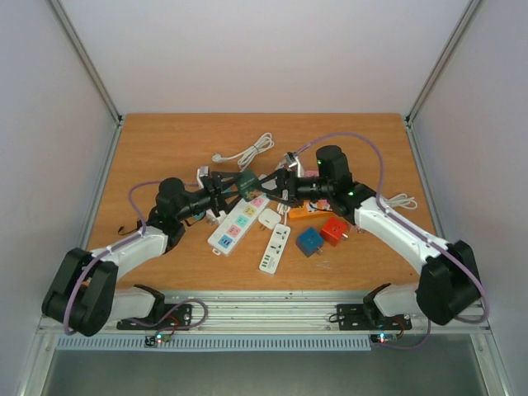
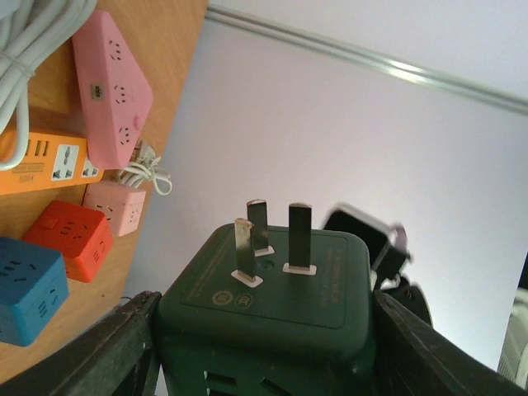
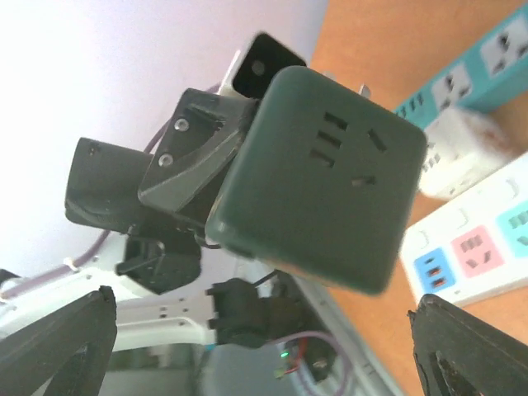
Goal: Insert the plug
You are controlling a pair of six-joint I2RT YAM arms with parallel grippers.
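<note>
The overhead view shows both arms reaching inward and meeting above the middle of the worktop (image 1: 165, 140). The green plug (image 1: 247, 182) is held in the air between the left tool (image 1: 231, 188) and the right tool (image 1: 276, 186). Below it lie a white strip with coloured sockets (image 1: 235, 227), a plain white strip (image 1: 275, 247), a blue cube (image 1: 309, 241), a red cube (image 1: 334, 231) and a coiled white cable (image 1: 247, 153). From that height the grip itself is too small to read.

The left wrist view shows the grip. The left tool pinches the green plug (image 2: 264, 313), one dark finger (image 2: 124, 346) against each side of the cube. Three metal prongs (image 2: 297, 235) stand up from the face turned away from the tool. This view also shows a pink strip (image 2: 111, 91) and an orange strip (image 2: 49, 165) at the side.

The right wrist view shows the opposite face of the plug (image 3: 322, 181), with socket slots cut into it and the left tool's grey finger (image 3: 190, 157) clamped on its edge. The right tool's fingers (image 3: 58, 346) sit at the bottom corners of this view, spread wide. The plug hangs beyond their tips, apart from both and nearer the middle of the gap. A white cube (image 3: 458, 153) and a teal strip (image 3: 478, 58) lie on the worktop behind it.
</note>
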